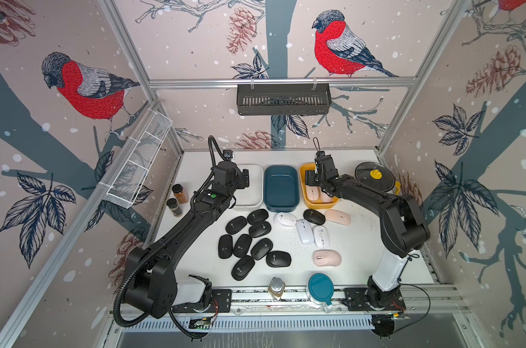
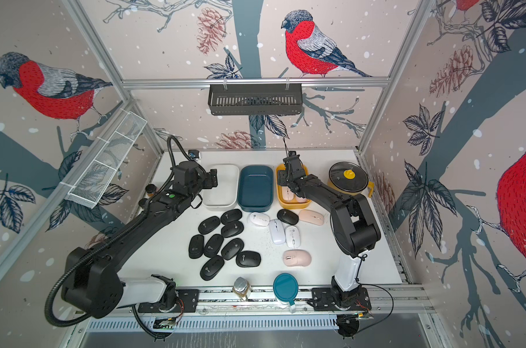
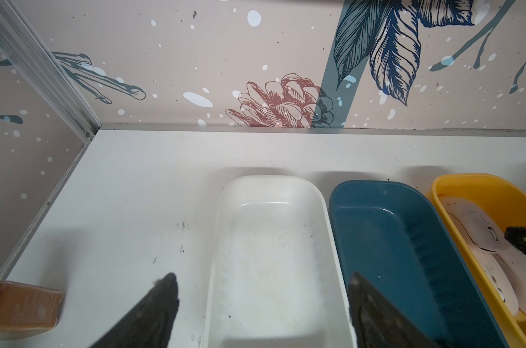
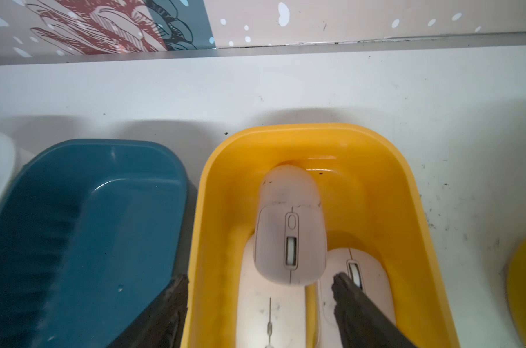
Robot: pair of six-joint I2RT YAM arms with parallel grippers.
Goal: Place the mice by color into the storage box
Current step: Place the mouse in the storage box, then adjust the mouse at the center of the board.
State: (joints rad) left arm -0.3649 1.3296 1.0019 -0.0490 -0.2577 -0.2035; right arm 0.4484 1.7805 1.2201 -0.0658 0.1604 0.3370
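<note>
Three pink mice (image 4: pixel 290 241) sit in the yellow bin (image 4: pixel 310 128), and the top one lies across the other two, free of the right gripper (image 4: pixel 260 277). Its jaws are spread with nothing between them, so I'd call this the let-go step. One finger hangs over the wall next to the teal bin (image 4: pixel 105 143) and the other is just above a lower mouse. I'd lift straight up before swinging away, since any sideways drag could clip that wall or nudge the stacked mouse off its perch. The pile is lopsided, so later drops should aim for the bare end of the bin. The left gripper (image 3: pixel 263 274) hovers over the white bin (image 3: pixel 225 192), also spread and empty. On the table there are two loose pink mice (image 1: pixel 327 258), the white mice (image 1: pixel 305 231) and a bunch of black mice (image 1: pixel 242 245), so lots left to sort.
</note>
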